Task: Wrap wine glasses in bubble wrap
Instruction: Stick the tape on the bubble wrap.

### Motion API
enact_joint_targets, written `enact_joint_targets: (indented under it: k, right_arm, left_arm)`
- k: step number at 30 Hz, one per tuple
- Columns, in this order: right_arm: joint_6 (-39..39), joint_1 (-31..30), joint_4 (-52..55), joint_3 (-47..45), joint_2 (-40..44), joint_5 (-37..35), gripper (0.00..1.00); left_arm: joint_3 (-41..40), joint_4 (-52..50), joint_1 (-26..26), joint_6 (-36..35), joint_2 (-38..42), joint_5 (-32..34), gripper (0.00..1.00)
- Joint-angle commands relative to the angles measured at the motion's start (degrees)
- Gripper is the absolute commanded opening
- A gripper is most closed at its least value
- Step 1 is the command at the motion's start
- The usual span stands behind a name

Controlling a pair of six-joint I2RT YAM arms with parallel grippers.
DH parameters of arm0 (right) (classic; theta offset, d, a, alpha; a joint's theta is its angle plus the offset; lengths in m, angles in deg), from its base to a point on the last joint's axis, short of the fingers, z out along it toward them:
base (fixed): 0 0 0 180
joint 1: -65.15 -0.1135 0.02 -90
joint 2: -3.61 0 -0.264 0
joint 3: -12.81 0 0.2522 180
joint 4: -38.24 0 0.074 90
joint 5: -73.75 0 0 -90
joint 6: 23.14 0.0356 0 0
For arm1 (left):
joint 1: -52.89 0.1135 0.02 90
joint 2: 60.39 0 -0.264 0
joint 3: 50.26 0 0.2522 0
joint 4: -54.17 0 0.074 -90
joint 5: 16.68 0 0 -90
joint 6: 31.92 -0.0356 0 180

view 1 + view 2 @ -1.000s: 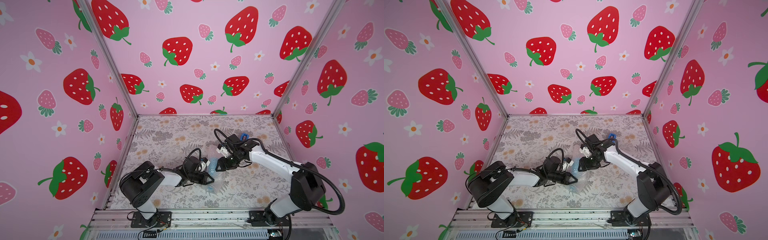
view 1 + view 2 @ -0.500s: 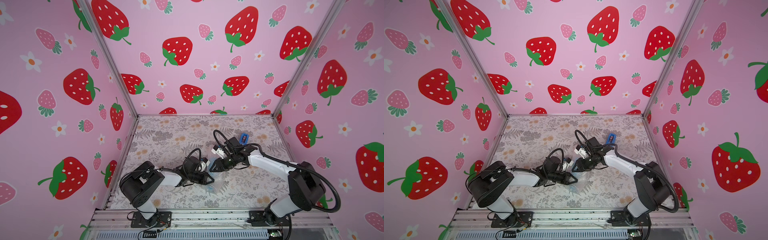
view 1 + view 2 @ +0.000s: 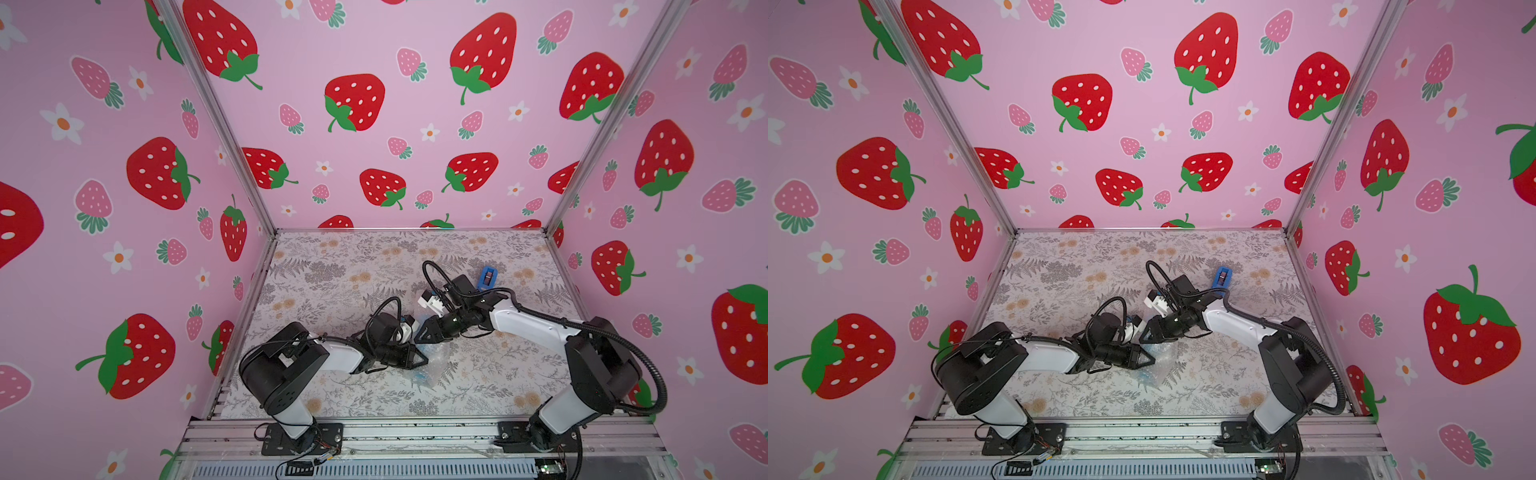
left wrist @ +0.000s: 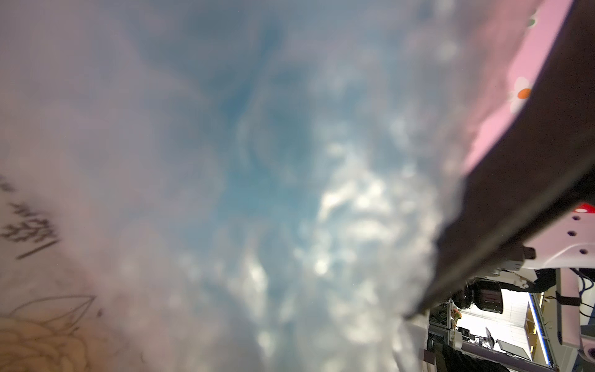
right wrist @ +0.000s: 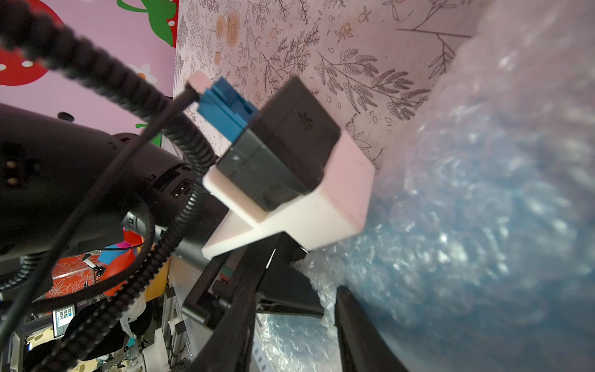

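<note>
The left gripper (image 3: pixel 424 361) lies low over the table, its jaws nearly closed on a bunched edge of the bubble wrap (image 3: pixel 441 366). The right wrist view shows the film crumpled at its tip. The right gripper (image 3: pixel 418 338) sits just behind it, angled down at the same bundle. Its fingers (image 5: pixel 360 338) stand apart with film between them, and I cannot tell whether they press on it. The wrap is gathered into a loose heap beside both tips, towards the front of the floral table (image 3: pixel 332 270). Inside it the goblet (image 3: pixel 419 376) shows only as a pale blue smear on the side nearest the front rail. In the left wrist view it is a blue blur behind the bubbles. It probably lies on its side, but which way its long axis or foot points is lost in the film. A darker blue tape dispenser (image 3: pixel 487 277) stands well apart, behind the right arm
</note>
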Motion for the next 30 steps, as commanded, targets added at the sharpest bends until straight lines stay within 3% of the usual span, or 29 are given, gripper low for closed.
enact_joint_targets:
  k: [1,4,16,30]
  right_arm:
    - [-1.05,-0.19,0.1,0.2,2.76,0.34,0.44]
    - [-0.85,-0.67,-1.95,-0.82,3.59,2.32,0.45]
    - [-1.44,-0.16,-2.98,-1.77,-0.68,-1.74,0.45]
    - [-6.36,-0.09,-1.48,-7.36,11.31,1.11,0.45]
  left_arm:
    - [-1.4,-2.07,0.33,-2.01,-1.43,2.89,0.19]
    - [-1.42,-1.67,0.4,-1.84,-1.79,2.72,0.19]
    - [-1.82,-1.12,0.44,-1.41,-2.14,2.93,0.19]
    - [-1.71,-0.86,0.66,-1.16,-2.49,2.98,0.19]
